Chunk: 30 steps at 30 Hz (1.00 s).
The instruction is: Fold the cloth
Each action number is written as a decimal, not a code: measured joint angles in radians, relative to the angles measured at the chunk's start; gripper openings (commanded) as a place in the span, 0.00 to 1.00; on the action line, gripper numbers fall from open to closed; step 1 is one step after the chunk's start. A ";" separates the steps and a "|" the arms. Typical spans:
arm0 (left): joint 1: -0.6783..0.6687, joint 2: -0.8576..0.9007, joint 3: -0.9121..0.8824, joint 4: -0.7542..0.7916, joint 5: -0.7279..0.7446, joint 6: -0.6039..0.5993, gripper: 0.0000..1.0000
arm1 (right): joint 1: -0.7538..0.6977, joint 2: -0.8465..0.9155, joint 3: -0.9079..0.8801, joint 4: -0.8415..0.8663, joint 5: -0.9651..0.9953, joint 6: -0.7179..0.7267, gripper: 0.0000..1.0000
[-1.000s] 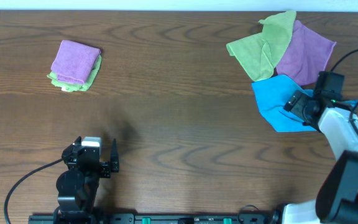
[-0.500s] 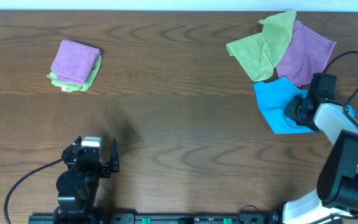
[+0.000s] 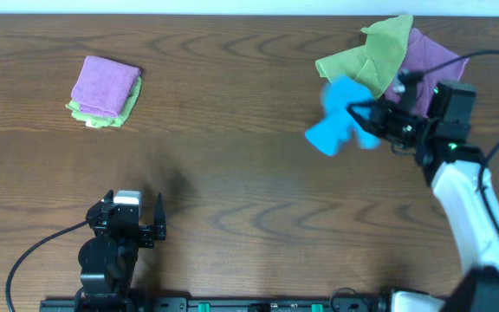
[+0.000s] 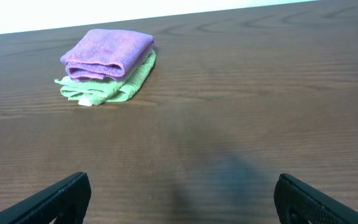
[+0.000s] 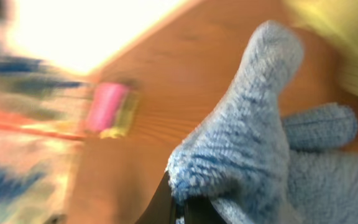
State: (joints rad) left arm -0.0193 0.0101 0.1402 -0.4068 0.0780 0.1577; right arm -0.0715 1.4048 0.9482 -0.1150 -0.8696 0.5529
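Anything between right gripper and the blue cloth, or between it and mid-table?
Nothing visible. The right gripper is shut on the cloth, which hangs bunched. The table toward the middle is bare; the lime-green cloth and purple cloth lie behind it, far right.

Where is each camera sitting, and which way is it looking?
Overhead: above the brown wooden table, looking straight down; both arms show, right gripper shut on the sky-blue microfibre cloth.
Left wrist: low on the left arm, facing the folded purple-and-green cloth stack; open left gripper frames the bottom.
Right wrist: blurry, close on the blue cloth; one dark finger shows.
Shared: overhead and left wrist see the stack.
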 measured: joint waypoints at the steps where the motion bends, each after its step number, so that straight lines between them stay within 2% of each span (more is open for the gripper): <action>1: 0.000 0.000 0.000 0.000 0.000 0.000 0.96 | 0.045 -0.034 0.013 0.065 -0.033 0.057 0.02; 2: 0.000 0.000 0.000 0.000 0.000 0.000 0.95 | 0.082 -0.056 0.029 0.126 -0.056 0.102 0.02; 3: 0.000 0.000 0.000 0.000 0.000 0.000 0.95 | 0.119 -0.074 0.053 0.189 -0.076 0.142 0.27; 4: 0.000 0.000 0.000 0.000 0.000 0.000 0.95 | 0.170 -0.095 0.103 0.261 -0.096 0.185 0.99; 7: 0.000 0.000 0.000 0.000 0.000 0.000 0.95 | 0.253 -0.144 0.240 0.345 -0.145 0.245 0.99; 10: 0.000 0.000 0.000 0.000 0.000 0.000 0.95 | 0.262 -0.180 0.304 0.342 -0.174 0.267 0.99; 12: 0.000 0.000 0.000 0.000 0.000 0.000 0.95 | 0.261 -0.190 0.315 0.275 -0.189 0.275 0.99; 15: 0.000 0.000 0.000 0.000 0.000 0.000 0.96 | 0.254 -0.175 0.313 0.049 -0.194 0.233 0.99; 20: 0.000 0.000 0.000 0.002 0.000 0.000 0.96 | 0.250 -0.137 0.298 -0.447 -0.089 0.002 0.99; 22: 0.000 0.000 0.000 0.002 0.000 0.000 0.96 | 0.251 -0.124 0.296 -0.577 -0.002 -0.084 0.99; 24: 0.000 0.000 0.000 0.002 0.000 0.000 0.95 | 0.257 -0.109 0.296 -0.664 0.094 -0.161 0.96; 26: 0.000 0.000 0.000 0.002 0.000 0.000 0.95 | 0.270 -0.088 0.296 -0.716 0.176 -0.242 0.66; 28: 0.000 0.000 0.000 0.002 0.000 0.000 0.96 | 0.291 -0.056 0.296 -0.748 0.233 -0.315 0.16; 29: 0.000 0.000 0.000 0.002 0.000 0.000 0.95 | 0.304 -0.034 0.296 -0.757 0.259 -0.342 0.02; 30: 0.000 0.000 0.000 0.002 0.000 0.000 0.95 | 0.317 -0.011 0.296 -0.762 0.278 -0.362 0.01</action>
State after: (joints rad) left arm -0.0196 0.0101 0.1398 -0.4049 0.0780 0.1577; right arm 0.2451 1.3937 1.2442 -0.8768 -0.5919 0.1909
